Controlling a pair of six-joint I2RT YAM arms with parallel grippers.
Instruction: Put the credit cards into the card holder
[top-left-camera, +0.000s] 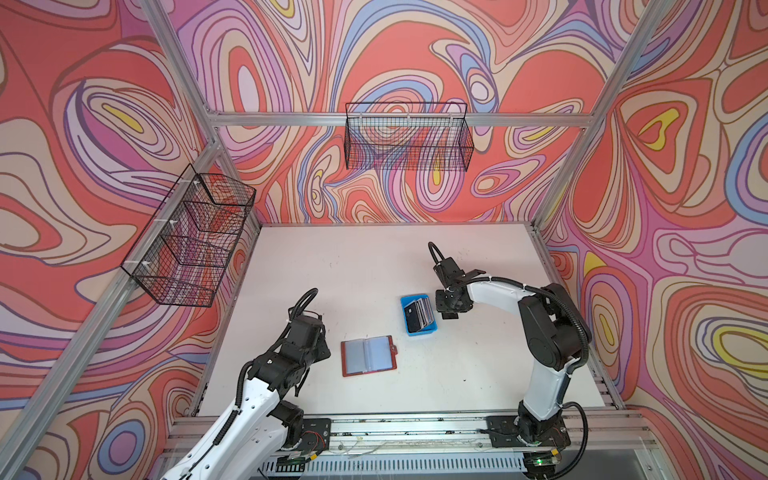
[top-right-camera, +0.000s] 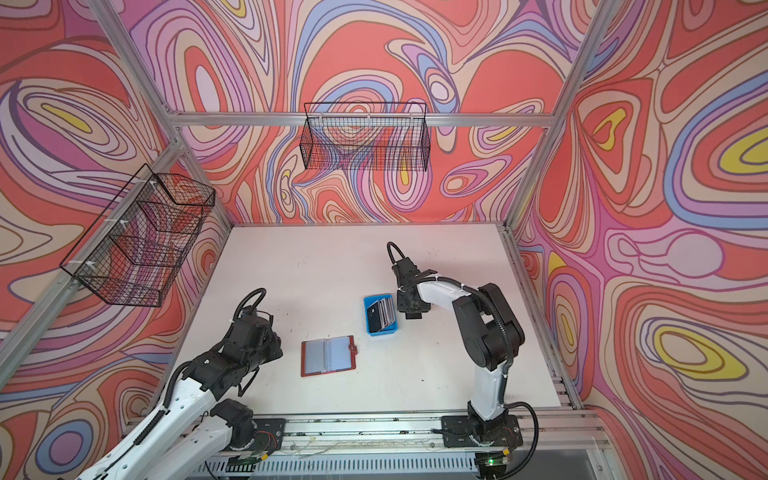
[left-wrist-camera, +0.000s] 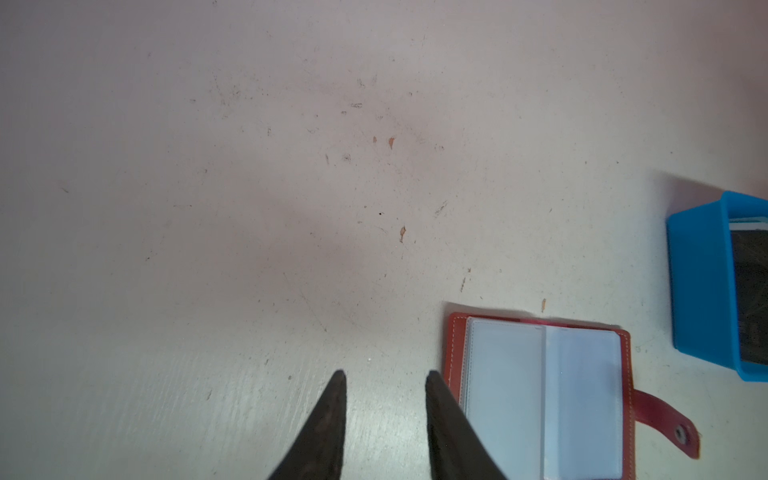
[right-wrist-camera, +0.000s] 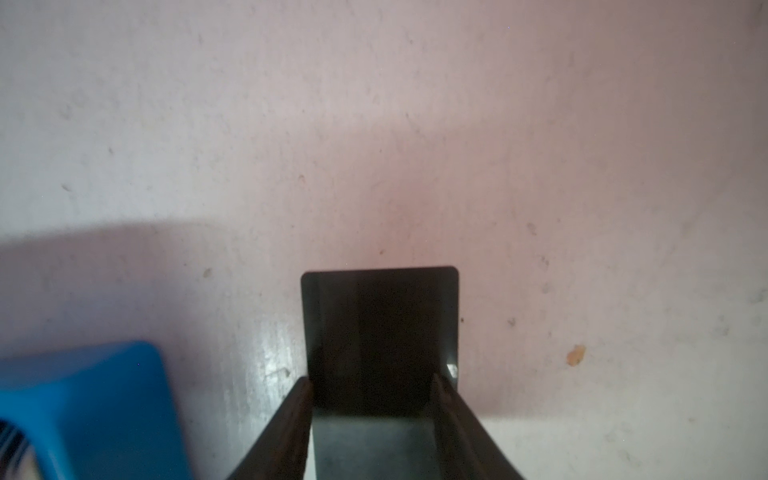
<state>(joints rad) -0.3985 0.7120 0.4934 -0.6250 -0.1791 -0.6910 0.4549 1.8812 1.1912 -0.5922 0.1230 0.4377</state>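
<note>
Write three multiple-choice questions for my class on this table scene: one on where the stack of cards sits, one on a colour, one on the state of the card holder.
1. The stack of cards sits:
A. in a drawer
B. in the blue tray
C. in a glass jar

2. The single card at the right hand is:
A. white
B. yellow
C. black

3. The card holder is:
A. lying open
B. snapped shut
C. standing on edge

Answers:
1 B: both top views show the tray's walls around the stack.
2 C: the right wrist view shows a dark, black face.
3 A: both pale inner pages face up, and the snap tab lies loose at the side.
</note>
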